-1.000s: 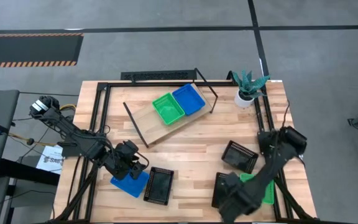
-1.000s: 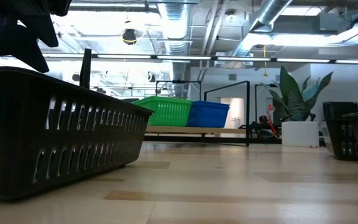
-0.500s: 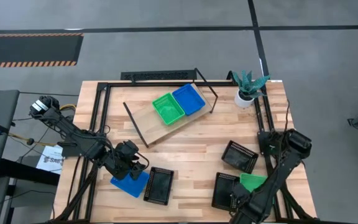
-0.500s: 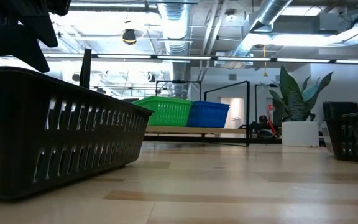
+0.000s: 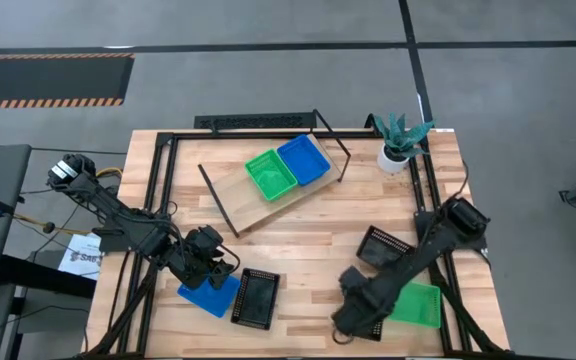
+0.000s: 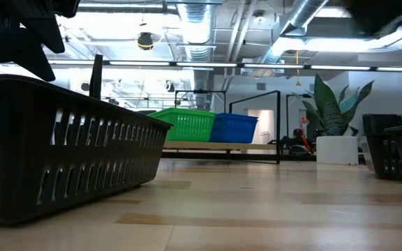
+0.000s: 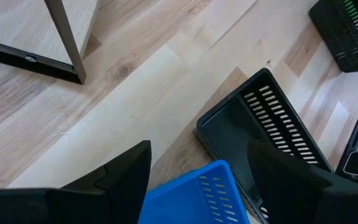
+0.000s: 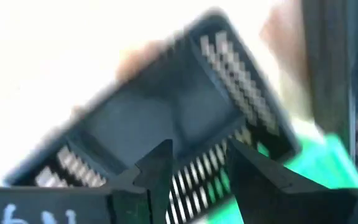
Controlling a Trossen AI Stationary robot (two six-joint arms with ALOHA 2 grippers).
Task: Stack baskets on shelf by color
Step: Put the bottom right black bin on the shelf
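Swinging inward along the near bench edge, the right gripper (image 5: 353,315) now hovers over a black perforated plastic basket (image 8: 185,124), fingers parted and empty, uncovering the green perforated basket (image 5: 415,304). The left gripper (image 5: 211,268), fingers spread, hovers unmoved above the blue basket (image 5: 208,294). Farther back, the light wood shelf (image 5: 238,190) carries one green and one blue basket.

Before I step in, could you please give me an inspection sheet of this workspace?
Surface: wooden table, black frame along its edges.
Job's things: shelf carries a green basket and a blue basket side by side; blue basket, three black baskets and green basket lie on the table.
Clutter: potted plant at the far right corner.
Grippers: left gripper open over the near blue basket; right gripper open at a black basket's rim.
Cables: some beside the left arm's base.
Surroundings: grey floor, papers off the table's left.
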